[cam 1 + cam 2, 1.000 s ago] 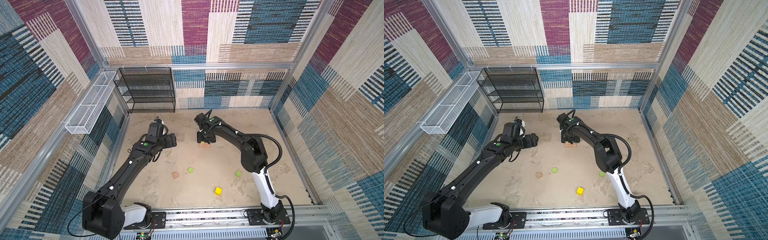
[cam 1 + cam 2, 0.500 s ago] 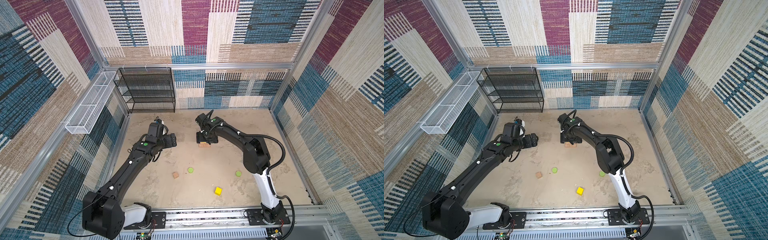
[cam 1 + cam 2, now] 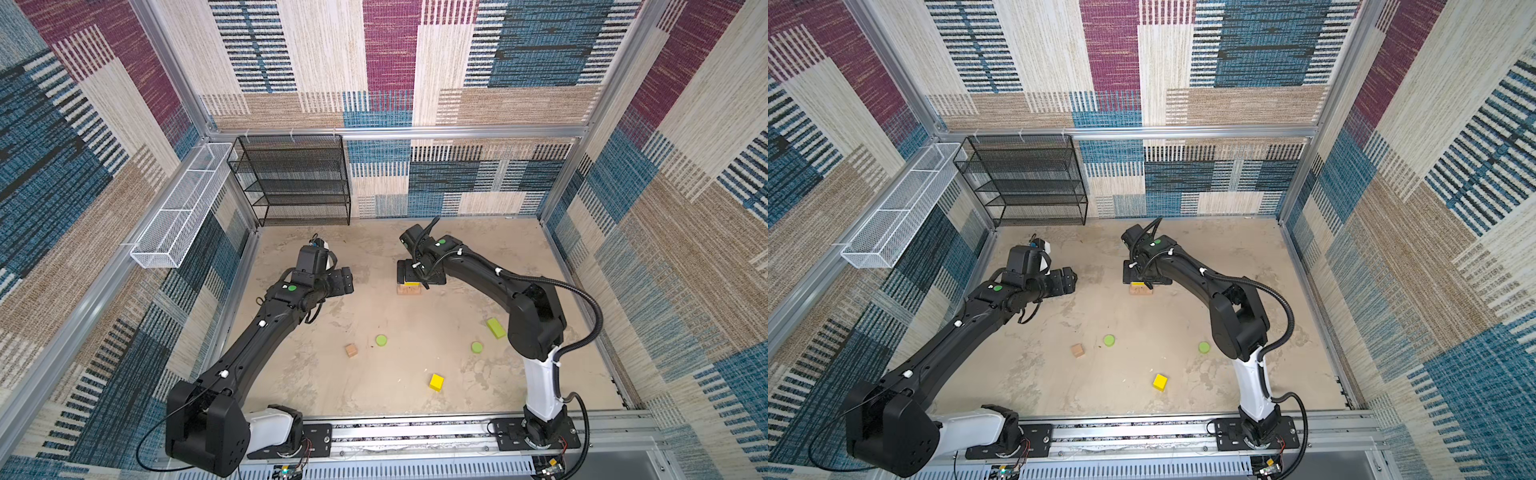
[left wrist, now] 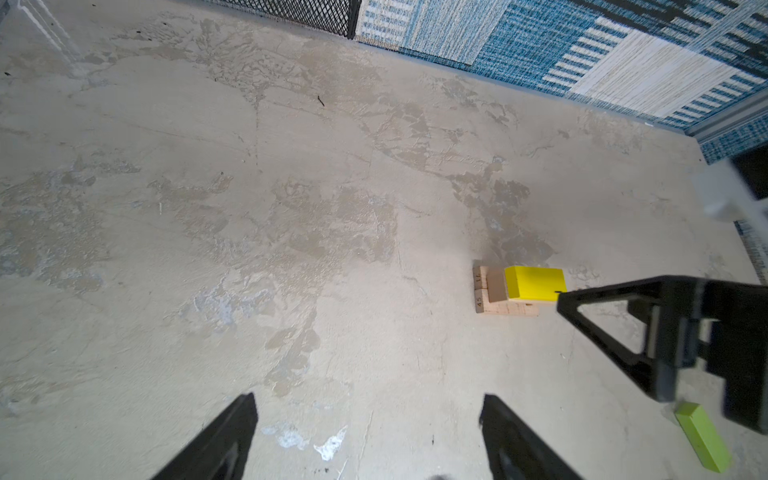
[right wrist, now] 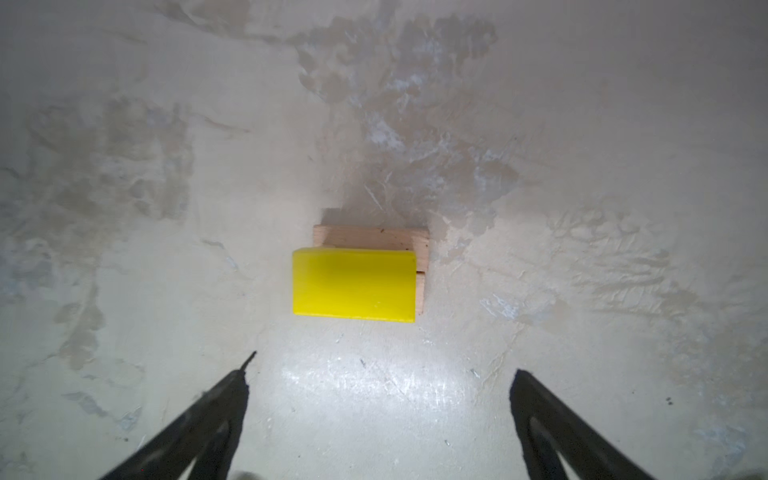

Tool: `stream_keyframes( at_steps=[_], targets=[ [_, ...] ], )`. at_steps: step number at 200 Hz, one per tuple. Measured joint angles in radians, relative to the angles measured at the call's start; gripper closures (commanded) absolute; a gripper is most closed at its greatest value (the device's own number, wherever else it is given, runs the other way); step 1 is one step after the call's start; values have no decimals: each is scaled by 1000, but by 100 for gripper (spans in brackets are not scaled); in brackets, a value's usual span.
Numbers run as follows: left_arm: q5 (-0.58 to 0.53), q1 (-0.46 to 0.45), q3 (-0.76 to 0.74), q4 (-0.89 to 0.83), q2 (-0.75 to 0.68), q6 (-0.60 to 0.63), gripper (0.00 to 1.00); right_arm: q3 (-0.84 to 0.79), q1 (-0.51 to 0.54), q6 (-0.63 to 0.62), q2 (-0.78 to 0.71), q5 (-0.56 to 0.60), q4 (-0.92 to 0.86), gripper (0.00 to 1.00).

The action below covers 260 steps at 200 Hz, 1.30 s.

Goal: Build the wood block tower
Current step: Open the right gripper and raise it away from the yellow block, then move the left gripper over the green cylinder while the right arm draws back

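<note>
My right gripper (image 5: 382,365), fingers spread wide and empty, hangs just above the yellow bar (image 5: 353,284) lying on tan bars (image 5: 372,237); my left gripper (image 4: 368,401), equally wide, hovers nearby.

Robot lab cell: aluminium frame (image 3: 395,133), carpet-tile walls (image 3: 324,54), base rail (image 3: 415,430).
</note>
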Motion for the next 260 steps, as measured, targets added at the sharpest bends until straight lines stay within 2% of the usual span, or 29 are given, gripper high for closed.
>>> stream_keyframes(
  at_steps=[53, 121, 152, 192, 224, 260],
  targets=[
    [0, 0, 52, -48, 78, 0, 16, -146, 0, -35, -229, -5, 209, 1],
    [113, -21, 99, -98, 84, 2, 23, -300, -43, -110, -347, -6, 463, 1],
    [129, -107, 126, -163, 105, 20, 23, -441, -96, -115, -442, -33, 625, 1],
    [55, -250, 176, -291, 178, 26, 24, -659, -148, -68, -545, -78, 824, 1],
    [44, -338, 218, -374, 256, 28, 24, -763, -161, -42, -603, -90, 890, 1],
    [19, -410, 246, -446, 355, 27, 25, -882, -183, -16, -724, -42, 939, 1]
  ],
)
